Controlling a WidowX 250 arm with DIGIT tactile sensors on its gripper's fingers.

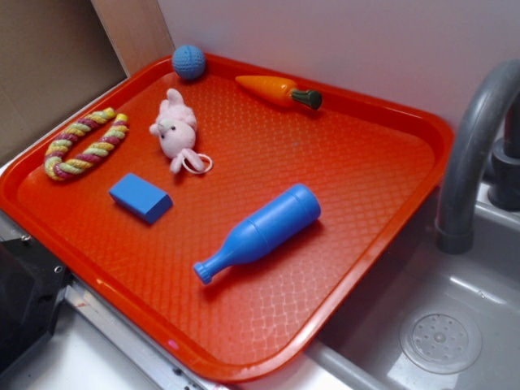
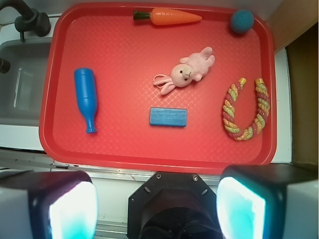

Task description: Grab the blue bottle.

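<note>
Claw (image 2: 157,206): fingers (image 2: 60,206) cut off by the wrist view's lower edge, blurred; tips not seen.
Faucet (image 1: 475,154): top cropped at the exterior view's right edge, beside the red tray (image 1: 390,236).
Dark object (image 1: 24,301): cropped at the lower left, below the tray; identity not determinable.
Sink drain (image 1: 441,337): round cover with holes, clearly seen in the exterior view.
</note>
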